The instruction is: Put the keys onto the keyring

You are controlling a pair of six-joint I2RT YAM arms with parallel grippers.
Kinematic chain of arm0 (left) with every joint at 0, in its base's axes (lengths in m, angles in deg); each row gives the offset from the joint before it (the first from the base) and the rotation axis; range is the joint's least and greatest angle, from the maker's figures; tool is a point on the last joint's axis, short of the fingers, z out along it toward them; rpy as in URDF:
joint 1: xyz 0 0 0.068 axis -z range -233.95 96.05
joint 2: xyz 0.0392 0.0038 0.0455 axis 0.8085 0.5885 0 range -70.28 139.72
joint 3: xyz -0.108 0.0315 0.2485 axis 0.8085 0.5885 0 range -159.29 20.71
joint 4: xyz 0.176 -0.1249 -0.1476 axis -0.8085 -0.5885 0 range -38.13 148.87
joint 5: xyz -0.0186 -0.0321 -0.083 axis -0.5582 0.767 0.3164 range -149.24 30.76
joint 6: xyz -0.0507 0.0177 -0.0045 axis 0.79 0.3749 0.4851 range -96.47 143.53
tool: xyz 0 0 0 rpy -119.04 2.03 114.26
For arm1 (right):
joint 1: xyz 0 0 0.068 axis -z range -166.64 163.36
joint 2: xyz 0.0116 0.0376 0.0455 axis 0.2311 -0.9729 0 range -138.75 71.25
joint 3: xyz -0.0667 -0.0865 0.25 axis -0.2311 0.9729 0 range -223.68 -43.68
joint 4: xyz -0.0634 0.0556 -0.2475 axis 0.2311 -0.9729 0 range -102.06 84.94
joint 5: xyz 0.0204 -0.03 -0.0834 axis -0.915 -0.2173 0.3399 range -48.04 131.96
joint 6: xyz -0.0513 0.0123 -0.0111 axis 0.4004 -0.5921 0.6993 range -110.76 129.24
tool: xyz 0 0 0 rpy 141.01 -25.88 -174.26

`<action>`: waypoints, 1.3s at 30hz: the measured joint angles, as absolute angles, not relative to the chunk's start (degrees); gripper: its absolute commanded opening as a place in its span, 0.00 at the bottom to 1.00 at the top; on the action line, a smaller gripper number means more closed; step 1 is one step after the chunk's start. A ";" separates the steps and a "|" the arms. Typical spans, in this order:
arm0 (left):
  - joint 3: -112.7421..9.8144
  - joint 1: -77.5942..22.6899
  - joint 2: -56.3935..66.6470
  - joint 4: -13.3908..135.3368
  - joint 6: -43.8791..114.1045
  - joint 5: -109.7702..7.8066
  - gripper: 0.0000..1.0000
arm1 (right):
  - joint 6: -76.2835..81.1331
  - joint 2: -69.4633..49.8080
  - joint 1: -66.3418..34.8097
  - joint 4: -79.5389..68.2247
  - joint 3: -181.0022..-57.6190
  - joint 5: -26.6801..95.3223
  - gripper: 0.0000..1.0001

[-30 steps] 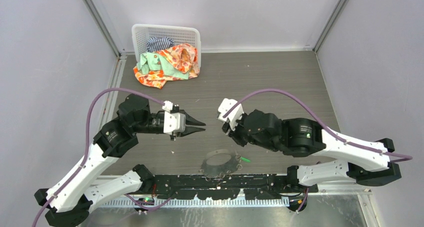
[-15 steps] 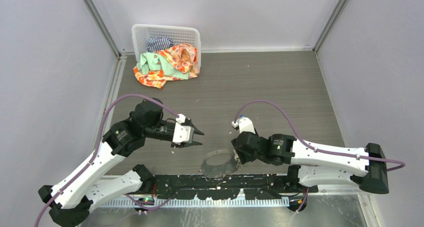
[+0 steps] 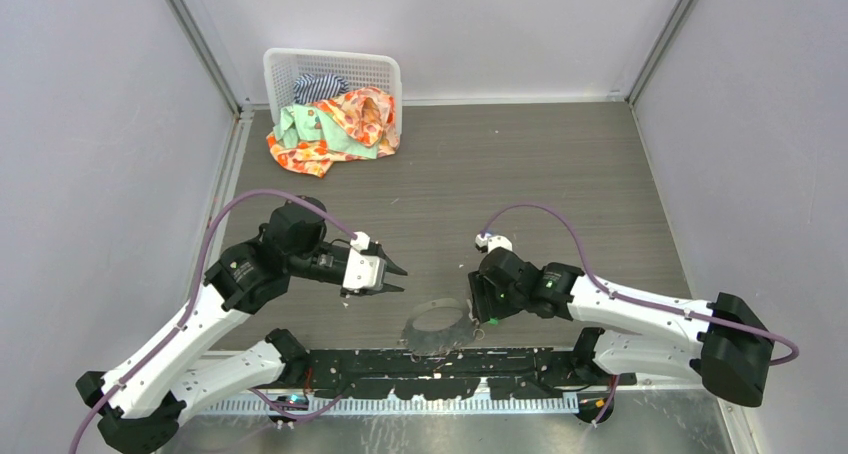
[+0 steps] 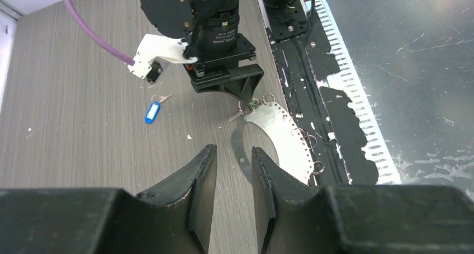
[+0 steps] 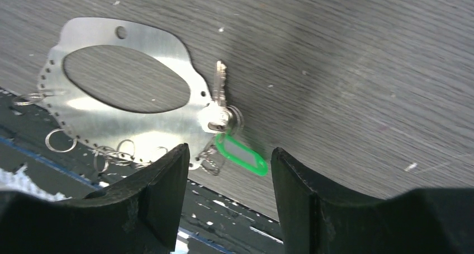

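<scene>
Right under the right hand (image 5: 229, 175) lies the green key (image 5: 240, 156). This hand is open, its two fingers (image 5: 162, 192) are wide apart, and nothing is in them. The key's metal part touches the rim of the keyring (image 5: 159, 50), but I cannot tell if it is hooked on. The keyring is a flat, thin, shiny metal loop with a big hole in the middle. Small wire rings (image 5: 58, 140) hang along its rim. It lies flat on the tabletop (image 3: 520, 164), between the two hands.

Just past the fingertips of the left hand (image 4: 229, 175) is the keyring's other side. That hand is open a little and holds nothing. The blue key (image 4: 151, 112) lies farther ahead of it, beside the right hand's wrist and apart from the keyring.

The keys look very small and light. They may slide on the smooth tabletop, so a pinch on the plastic tag seems best. The keyring looks stiff, thin and slippery. Its edge is the place to grab, but it lies so flat that getting a finger under it may be hard.

Far from both hands sits a white basket (image 3: 365, 69). It is full of clothes (image 3: 340, 124), and a flowery one spills out over the front.
</scene>
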State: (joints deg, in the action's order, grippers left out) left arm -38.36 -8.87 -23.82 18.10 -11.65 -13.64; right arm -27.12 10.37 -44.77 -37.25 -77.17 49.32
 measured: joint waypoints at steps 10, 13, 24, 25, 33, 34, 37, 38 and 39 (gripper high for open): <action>-38.36 -8.87 -23.56 18.34 -11.54 -13.14 0.27 | -27.34 5.89 -43.39 -33.73 -77.08 41.38 0.54; -38.36 -8.87 -23.58 18.36 -11.49 -13.14 0.26 | -27.49 4.99 -43.39 -33.81 -77.08 40.81 0.53; -38.36 -8.87 -23.69 19.19 -11.34 -13.14 0.24 | -28.65 4.99 -43.39 -34.01 -77.04 41.01 0.23; -38.38 -8.87 -23.69 19.25 -11.30 -13.16 0.24 | -28.74 4.99 -43.39 -34.01 -77.00 41.03 0.18; -38.38 -8.87 -23.69 19.41 -11.14 -13.16 0.23 | -28.21 5.65 -43.39 -36.04 -77.65 44.40 0.01; -38.38 -8.87 -23.69 19.43 -11.06 -13.16 0.23 | -27.73 5.96 -43.39 -37.16 -78.24 45.14 0.01; -38.38 -8.87 -23.67 19.56 -10.88 -13.14 0.22 | -25.85 7.66 -43.39 -39.43 -80.47 46.10 0.01; -38.38 -8.87 -23.67 19.60 -10.75 -13.14 0.21 | -24.91 8.56 -43.39 -40.02 -81.52 46.15 0.01; -38.38 -8.87 -23.67 19.63 -10.42 -13.14 0.21 | -23.75 9.63 -43.37 -40.59 -82.77 46.06 0.01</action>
